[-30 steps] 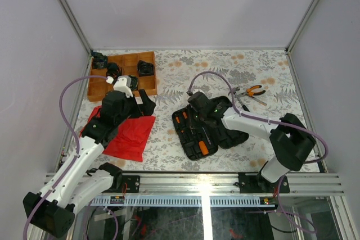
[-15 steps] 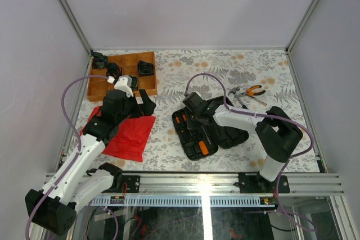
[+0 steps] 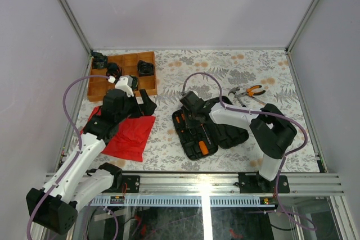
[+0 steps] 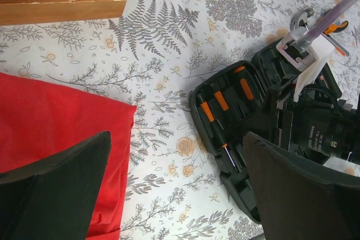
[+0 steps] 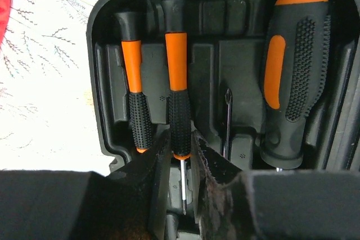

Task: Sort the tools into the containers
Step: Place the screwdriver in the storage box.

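Note:
The black tool case (image 3: 225, 136) lies open at mid-table. In the right wrist view its moulded slots (image 5: 225, 4) hold two slim orange-and-black screwdrivers (image 5: 135, 94), a thick orange-and-black handle (image 5: 295, 71) and a loose bit (image 5: 227, 122). My right gripper (image 5: 180, 139) is low over the case (image 3: 194, 119). Its jaws stand slightly apart on either side of the second screwdriver (image 5: 177, 82), which rests in its slot. Orange-handled pliers (image 3: 250, 91) lie on the table behind the case. My left gripper (image 4: 175, 139) hangs wide open, with nothing between its fingers, over the cloth's edge (image 3: 140, 105).
A red cloth (image 3: 129, 136) lies left of the case. A compartmented wooden tray (image 3: 98, 91) with dark items sits at the back left. The right arm's purple cable (image 3: 197, 77) arcs over the case. Grey walls bound the table.
My right gripper has shifted a little left over the case, and its jaws have parted from the screwdriver in its slot. The left arm has barely moved.

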You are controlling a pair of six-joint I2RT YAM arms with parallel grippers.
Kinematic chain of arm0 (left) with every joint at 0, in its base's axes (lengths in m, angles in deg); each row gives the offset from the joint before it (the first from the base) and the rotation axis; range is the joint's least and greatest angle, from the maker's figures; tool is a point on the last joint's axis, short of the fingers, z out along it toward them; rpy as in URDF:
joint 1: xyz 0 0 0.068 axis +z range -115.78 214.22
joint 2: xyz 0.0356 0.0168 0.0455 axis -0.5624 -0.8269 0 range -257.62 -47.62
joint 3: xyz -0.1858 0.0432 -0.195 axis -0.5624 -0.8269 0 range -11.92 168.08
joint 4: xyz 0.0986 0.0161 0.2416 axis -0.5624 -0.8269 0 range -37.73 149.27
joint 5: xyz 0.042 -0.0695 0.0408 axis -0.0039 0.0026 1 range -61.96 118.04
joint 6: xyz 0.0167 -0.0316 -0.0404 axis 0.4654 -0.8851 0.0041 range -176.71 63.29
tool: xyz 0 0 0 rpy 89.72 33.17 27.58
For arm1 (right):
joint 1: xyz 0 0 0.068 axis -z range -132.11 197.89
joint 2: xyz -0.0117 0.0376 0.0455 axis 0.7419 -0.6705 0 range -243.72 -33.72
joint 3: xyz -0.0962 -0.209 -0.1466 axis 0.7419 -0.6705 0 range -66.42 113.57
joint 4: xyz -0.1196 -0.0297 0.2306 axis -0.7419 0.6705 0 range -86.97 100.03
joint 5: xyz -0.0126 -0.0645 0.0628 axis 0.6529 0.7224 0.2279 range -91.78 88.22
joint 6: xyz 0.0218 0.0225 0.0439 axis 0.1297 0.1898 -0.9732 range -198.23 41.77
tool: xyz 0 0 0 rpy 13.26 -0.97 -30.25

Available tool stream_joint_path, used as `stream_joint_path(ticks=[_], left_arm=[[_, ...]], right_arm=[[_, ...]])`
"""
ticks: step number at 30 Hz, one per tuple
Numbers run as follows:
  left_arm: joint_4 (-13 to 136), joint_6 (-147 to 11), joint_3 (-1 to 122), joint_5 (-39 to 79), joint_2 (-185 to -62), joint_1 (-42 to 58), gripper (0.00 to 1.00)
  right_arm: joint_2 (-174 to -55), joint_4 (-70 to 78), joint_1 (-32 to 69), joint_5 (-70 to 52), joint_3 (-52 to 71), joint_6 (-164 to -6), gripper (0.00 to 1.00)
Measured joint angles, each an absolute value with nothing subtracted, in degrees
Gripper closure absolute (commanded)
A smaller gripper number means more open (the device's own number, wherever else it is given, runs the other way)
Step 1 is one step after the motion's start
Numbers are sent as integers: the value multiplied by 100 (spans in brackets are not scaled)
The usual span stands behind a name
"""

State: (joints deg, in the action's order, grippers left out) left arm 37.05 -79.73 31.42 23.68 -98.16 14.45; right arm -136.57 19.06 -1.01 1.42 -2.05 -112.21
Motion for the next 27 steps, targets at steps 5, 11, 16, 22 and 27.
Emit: stream_joint_path(ticks=[5, 11, 16, 22, 27], left_arm=[[3707, -7973, 3142, 2274, -9877, 1465, 0], [3714, -7973, 3142, 2202, -9891, 1517, 0], [3727, -7973, 3142, 2156, -9899, 1526, 0], [3753, -7973, 3142, 2106, -9899, 1554, 0], [3773, -7973, 3142, 2060, -9901, 1572, 0]], right_arm=[[-13707, 1908, -104, 188, -176, -11133, 64], [-13712, 1910, -101, 186, -130, -10976, 55], [-13670, 1915, -104, 201, -100, -10902, 53], [-13504, 2059, -101, 341, -84, -10755, 59], [-13506, 2159, -101, 372, 1, -10615, 70]])
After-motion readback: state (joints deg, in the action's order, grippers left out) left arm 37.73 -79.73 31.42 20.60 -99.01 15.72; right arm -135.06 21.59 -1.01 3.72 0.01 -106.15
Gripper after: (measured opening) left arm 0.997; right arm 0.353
